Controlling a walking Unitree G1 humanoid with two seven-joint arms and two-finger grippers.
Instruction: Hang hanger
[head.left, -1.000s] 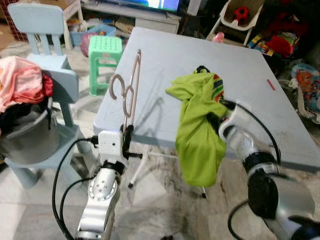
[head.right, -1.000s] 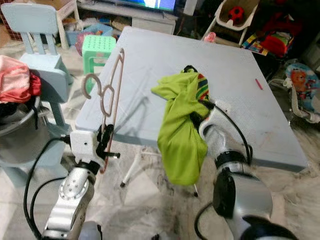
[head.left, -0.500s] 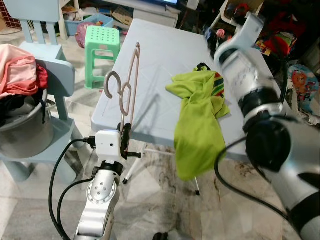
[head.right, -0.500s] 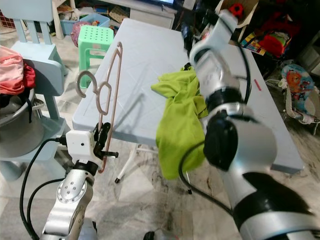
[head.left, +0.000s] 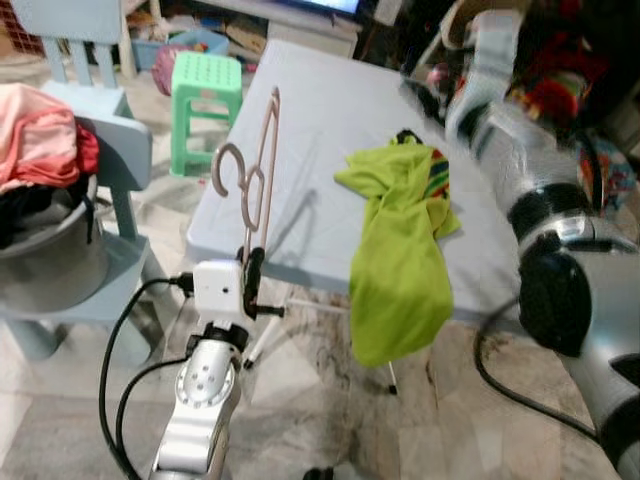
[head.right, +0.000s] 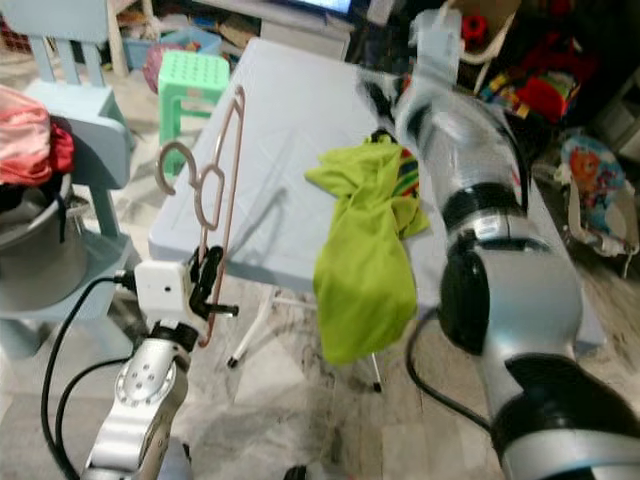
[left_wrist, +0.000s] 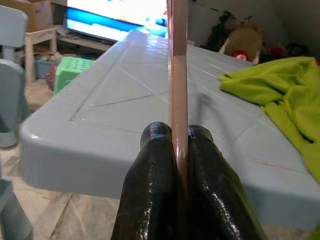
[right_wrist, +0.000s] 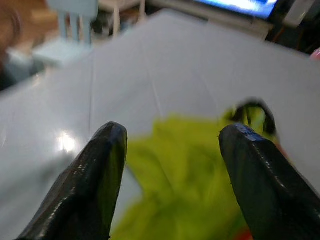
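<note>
My left gripper (left_wrist: 179, 131) is shut on the lower bar of a pink hanger (head.left: 262, 160). It holds the hanger upright just off the front left corner of the light blue table (head.left: 320, 110). A lime green garment (head.left: 400, 250) lies bunched on the table, its lower half drooping over the front edge. My right arm (head.left: 520, 150) is raised over the table's right side and looks blurred. In the right wrist view, my right gripper (right_wrist: 173, 131) stands open above the green garment (right_wrist: 185, 200), with nothing between its fingers.
A light blue child's chair (head.left: 110, 150) on the left carries a metal pot (head.left: 50, 260) stuffed with pink and red clothes. A green stool (head.left: 205, 100) stands behind it. Toys and clutter (head.left: 560, 80) crowd the far right; tiled floor lies below the table.
My right gripper has let go of the green garment at the table's front edge and swung up above the table. The left gripper still holds the hanger in place.
</note>
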